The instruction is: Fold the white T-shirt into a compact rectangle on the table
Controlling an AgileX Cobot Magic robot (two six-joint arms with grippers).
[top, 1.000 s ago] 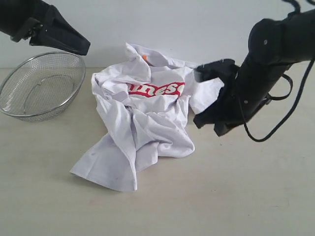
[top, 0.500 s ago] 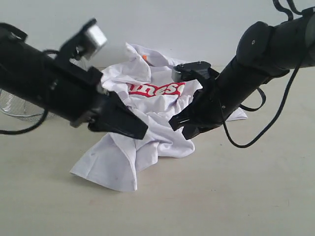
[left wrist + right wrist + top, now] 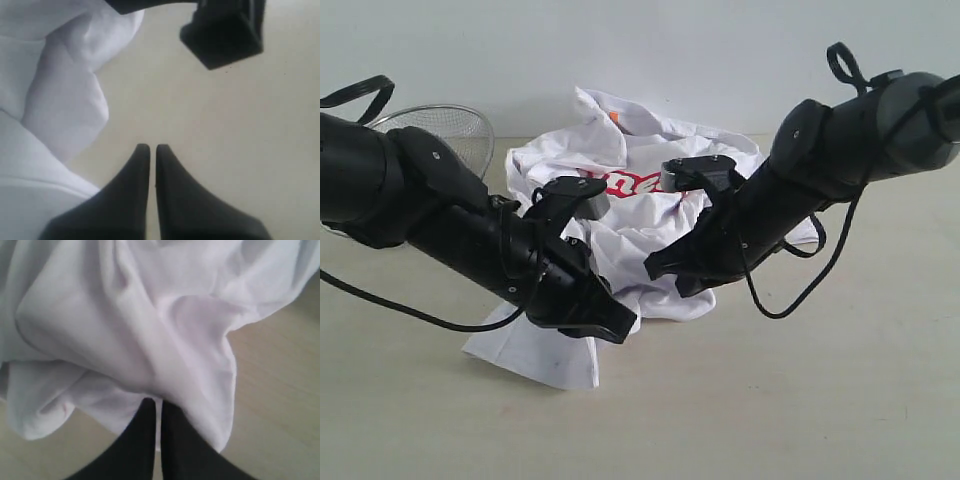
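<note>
The white T-shirt (image 3: 640, 215) lies crumpled on the table (image 3: 800, 400), its red lettering (image 3: 630, 185) partly hidden by the arms and the orange neck tag (image 3: 615, 117) at the back. My left gripper (image 3: 623, 325) is shut and empty, low at the shirt's near edge. In the left wrist view its tips (image 3: 149, 148) hover over bare table beside the shirt (image 3: 60, 90). My right gripper (image 3: 655, 268) is shut too, its tips (image 3: 154, 402) pressed against a hanging fold of the shirt (image 3: 150, 315), with no cloth seen between the jaws.
A wire mesh basket (image 3: 455, 125) stands at the back left, half hidden behind the left arm. A pale wall runs along the table's far edge. The right gripper's dark body (image 3: 222, 35) shows close ahead in the left wrist view.
Both arms have swung in and down from the sides to the shirt's near edge. The left gripper came from above the basket. The shirt has barely shifted.
</note>
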